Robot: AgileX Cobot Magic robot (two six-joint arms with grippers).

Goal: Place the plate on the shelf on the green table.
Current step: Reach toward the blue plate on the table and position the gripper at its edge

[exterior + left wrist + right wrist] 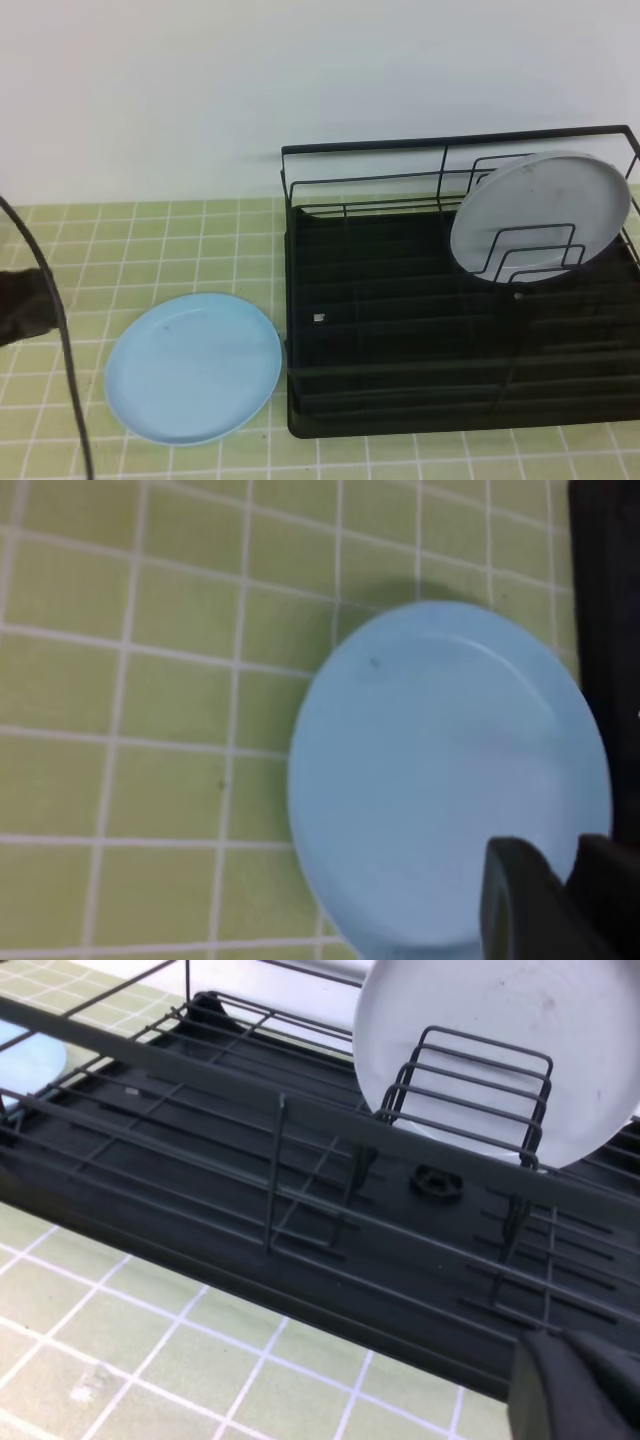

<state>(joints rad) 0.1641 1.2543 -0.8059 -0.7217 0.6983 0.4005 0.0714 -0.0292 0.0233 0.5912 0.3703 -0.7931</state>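
**Blue plate flat on bench, outside rack**

The plate (193, 367) lies flat on the green tiled bench (150, 240), just left of the shelf (400, 330), its rim close to the tray base. A grey-white plate (540, 215) stands tilted in the wire dividers. Left gripper (545, 900) hovers over the plate's edge; right gripper (580, 1390) sits beside the shelf front. State of either pair of jaws cannot be told.
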